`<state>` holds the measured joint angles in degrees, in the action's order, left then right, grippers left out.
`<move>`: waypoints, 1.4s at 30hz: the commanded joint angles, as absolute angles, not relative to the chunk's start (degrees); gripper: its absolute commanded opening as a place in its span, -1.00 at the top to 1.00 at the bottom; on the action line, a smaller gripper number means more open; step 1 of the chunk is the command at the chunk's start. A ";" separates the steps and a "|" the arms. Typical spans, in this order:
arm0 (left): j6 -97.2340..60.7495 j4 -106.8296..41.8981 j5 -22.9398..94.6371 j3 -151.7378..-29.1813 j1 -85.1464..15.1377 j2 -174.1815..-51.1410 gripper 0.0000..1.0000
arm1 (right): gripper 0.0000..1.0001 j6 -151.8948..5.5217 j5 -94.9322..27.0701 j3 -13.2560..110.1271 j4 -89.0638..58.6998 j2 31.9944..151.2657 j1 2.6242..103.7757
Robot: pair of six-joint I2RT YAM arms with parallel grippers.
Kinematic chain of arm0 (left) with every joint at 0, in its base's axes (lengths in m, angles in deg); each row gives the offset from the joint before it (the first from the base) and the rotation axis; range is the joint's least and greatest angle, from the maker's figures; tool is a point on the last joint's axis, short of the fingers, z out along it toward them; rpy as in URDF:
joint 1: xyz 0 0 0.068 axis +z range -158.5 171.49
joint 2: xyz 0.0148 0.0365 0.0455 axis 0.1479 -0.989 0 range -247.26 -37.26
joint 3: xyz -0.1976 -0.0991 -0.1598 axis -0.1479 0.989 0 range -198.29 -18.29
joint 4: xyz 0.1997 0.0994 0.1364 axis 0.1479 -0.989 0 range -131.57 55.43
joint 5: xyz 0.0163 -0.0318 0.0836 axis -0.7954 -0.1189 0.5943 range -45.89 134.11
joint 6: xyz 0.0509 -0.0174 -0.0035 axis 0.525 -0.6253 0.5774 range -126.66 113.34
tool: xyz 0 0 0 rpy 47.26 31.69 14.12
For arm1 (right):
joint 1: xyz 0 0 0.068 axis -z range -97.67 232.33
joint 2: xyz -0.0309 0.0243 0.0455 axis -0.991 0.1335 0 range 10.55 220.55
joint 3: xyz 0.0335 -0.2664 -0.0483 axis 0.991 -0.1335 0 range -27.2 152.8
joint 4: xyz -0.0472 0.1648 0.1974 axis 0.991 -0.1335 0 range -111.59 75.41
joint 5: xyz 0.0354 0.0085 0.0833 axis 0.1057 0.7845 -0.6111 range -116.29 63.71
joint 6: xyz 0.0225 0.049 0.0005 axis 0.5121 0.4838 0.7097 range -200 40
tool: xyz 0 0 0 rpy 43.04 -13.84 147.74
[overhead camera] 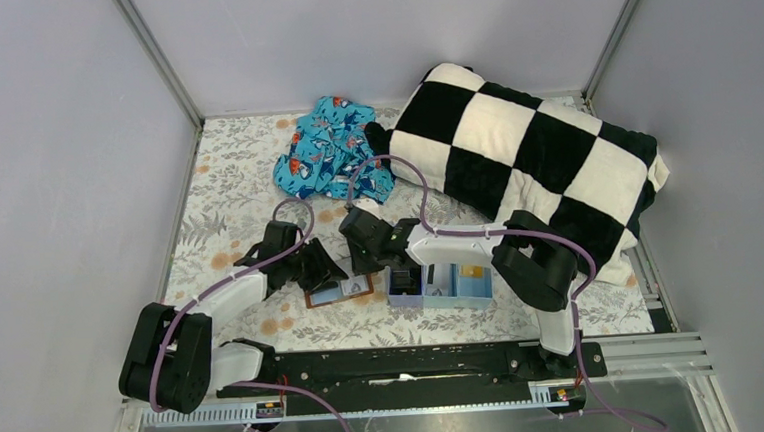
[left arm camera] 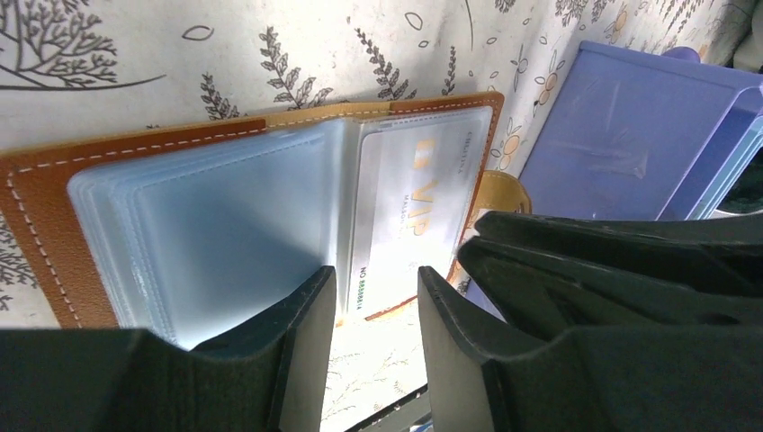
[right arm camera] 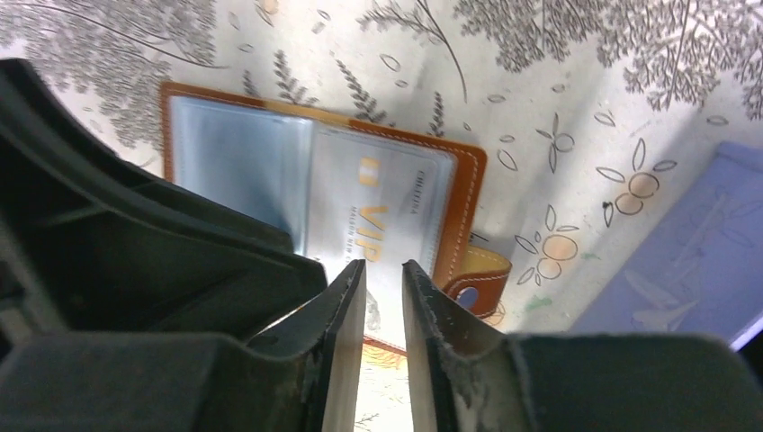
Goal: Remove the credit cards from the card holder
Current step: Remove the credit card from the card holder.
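Note:
The brown card holder (overhead camera: 340, 292) lies open on the flowered cloth, its pale blue sleeves facing up (left arm camera: 225, 216) (right arm camera: 270, 162). A pale card with gold "VIP" letters (left arm camera: 405, 202) (right arm camera: 378, 211) sits in its right sleeve. The clasp tab (right arm camera: 479, 281) sticks out at the right. My left gripper (left arm camera: 373, 283) is open and empty just above the holder's near edge (overhead camera: 323, 272). My right gripper (right arm camera: 384, 270) hovers over the VIP card with a narrow gap between its fingers and nothing in it (overhead camera: 364, 260). A dark card (overhead camera: 402, 278) and an orange thing (overhead camera: 473, 271) lie in the tray.
The light blue three-compartment tray (overhead camera: 443, 297) stands right of the holder, close to both grippers (left arm camera: 621, 144) (right arm camera: 693, 261). A blue patterned cloth (overhead camera: 329, 149) and a black-and-white checked blanket (overhead camera: 530, 157) lie at the back. Grey walls close in the sides.

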<state>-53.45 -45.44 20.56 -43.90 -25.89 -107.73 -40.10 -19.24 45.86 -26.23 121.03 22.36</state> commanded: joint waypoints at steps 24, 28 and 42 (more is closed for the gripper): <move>-51.75 -45.67 20.51 -44.09 -23.53 -107.63 0.15 | 0.38 -36.90 -23.24 43.60 -21.62 124.10 22.70; -51.90 -45.57 20.78 -44.00 -23.52 -107.58 0.17 | 0.39 -36.85 -23.35 43.50 -21.50 123.91 22.75; -52.61 -45.47 20.71 -43.69 -23.45 -104.72 0.61 | 0.41 -36.94 -22.89 43.84 -21.78 124.95 22.82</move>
<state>-52.73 -47.02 20.65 -43.90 -23.77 -107.25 -37.50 -22.72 44.28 -21.37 123.21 22.65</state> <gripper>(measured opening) 0.231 0.299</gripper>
